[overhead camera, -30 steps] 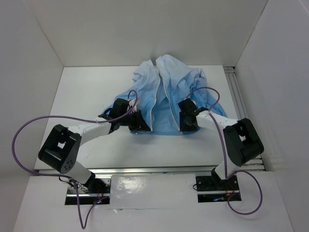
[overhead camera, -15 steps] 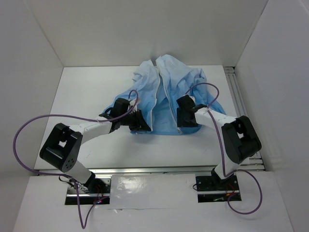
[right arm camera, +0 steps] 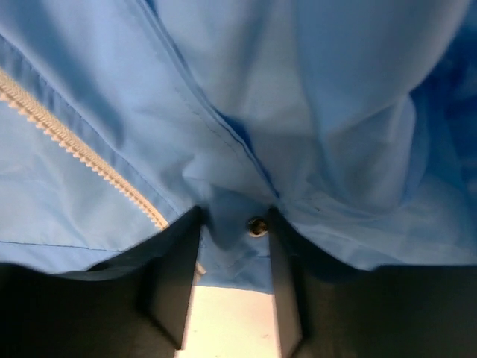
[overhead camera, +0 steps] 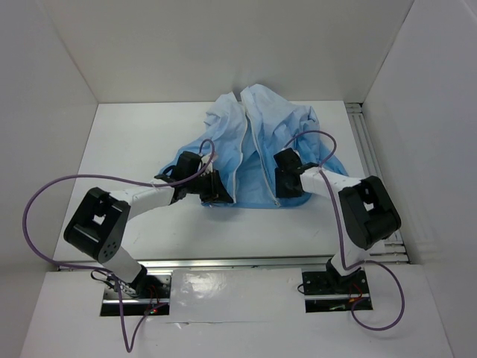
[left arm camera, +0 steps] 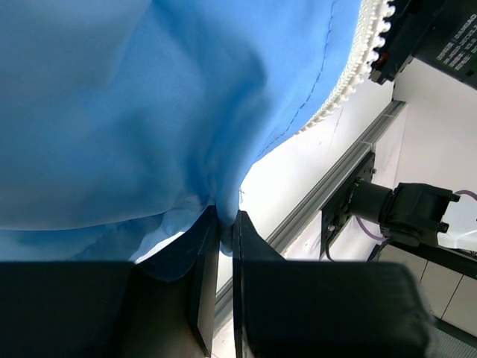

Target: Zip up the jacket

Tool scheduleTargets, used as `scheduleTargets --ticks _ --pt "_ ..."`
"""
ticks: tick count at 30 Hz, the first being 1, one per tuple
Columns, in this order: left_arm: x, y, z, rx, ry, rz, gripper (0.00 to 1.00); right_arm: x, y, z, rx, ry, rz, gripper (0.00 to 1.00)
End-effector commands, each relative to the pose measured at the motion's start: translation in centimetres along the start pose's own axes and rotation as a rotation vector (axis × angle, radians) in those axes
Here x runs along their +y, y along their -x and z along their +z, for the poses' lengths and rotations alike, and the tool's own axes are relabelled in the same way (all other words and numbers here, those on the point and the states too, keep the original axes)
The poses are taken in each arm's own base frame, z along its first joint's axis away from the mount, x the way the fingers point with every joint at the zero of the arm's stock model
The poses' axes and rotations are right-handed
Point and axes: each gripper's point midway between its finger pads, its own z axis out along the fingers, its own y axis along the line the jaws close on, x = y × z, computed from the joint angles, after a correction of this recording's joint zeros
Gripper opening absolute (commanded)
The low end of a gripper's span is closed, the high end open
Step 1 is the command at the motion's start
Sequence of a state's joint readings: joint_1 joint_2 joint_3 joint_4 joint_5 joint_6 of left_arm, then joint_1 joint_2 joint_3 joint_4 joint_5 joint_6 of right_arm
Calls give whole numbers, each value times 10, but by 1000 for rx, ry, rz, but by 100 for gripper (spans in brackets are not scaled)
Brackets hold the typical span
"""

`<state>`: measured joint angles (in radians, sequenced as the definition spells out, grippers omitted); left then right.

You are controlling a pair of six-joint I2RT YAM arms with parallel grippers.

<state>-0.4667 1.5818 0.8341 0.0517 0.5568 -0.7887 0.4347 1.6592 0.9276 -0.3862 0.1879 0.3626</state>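
Plainly, the left gripper (left arm camera: 226,221) has its fingers pressed together on a fold of the jacket (overhead camera: 261,142), pinching the thin blue cloth at the near hem. The right gripper (right arm camera: 232,224) has its fingers apart with a bunch of hem and a small metal snap (right arm camera: 257,226) between them; I cannot tell whether they bear on the cloth or only straddle it.

Inward from the right fingers, the lower end of the zipper strip (right arm camera: 74,153) stops just beside the finger on the left of that view. From there the teeth run up and away to the left.

Seen from above, the jacket lies on the table (overhead camera: 134,149) with its collar far from the arms and its hem toward them. The front opening runs lengthwise between the two grippers. The left gripper sits just beside the opening, the right one just beside it too. My judgement: joining the two zipper ends at the hem comes next, and the right arm must shift inward.
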Motion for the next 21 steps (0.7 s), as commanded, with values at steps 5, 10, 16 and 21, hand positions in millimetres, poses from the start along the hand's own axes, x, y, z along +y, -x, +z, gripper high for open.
scheduleTargets --ticks 5,10,16,21 --pt "-15 16 -2 -27 -41 38 0 9 9 -9 -50 79 16 17" --pt "-17 20 -1 -27 -41 38 0 10 38 -45 -132 91 30 0" --pt "-18 22 1 -28 -42 39 0 19 63 -92 -206 168 31 0" --pt "-22 26 0 -35 -48 33 0 41 61 -112 -221 291 72 0"
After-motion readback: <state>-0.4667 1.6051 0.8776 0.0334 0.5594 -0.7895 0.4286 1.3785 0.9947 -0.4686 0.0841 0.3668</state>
